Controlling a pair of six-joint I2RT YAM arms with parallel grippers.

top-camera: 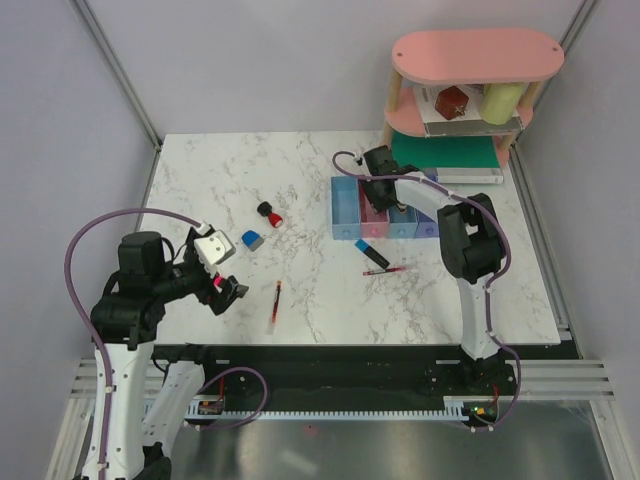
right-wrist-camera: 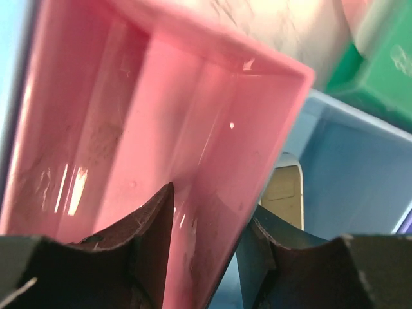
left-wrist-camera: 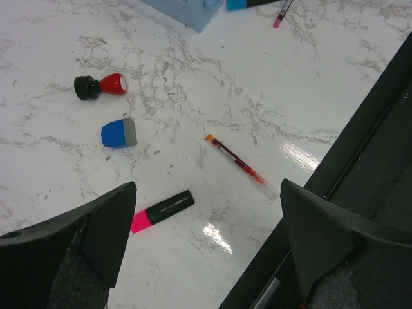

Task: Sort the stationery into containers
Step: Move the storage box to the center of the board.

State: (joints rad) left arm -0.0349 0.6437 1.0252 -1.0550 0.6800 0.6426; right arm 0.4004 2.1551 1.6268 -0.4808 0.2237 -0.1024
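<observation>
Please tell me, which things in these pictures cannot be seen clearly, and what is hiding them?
- Top view: the purple bin is mostly covered by the right arm, so its contents are hidden.
- Right wrist view: a pale object in the light blue bin is blurred and partly behind a finger; unidentifiable.
- Left wrist view: the blue-capped marker is cut off by the top edge.
</observation>
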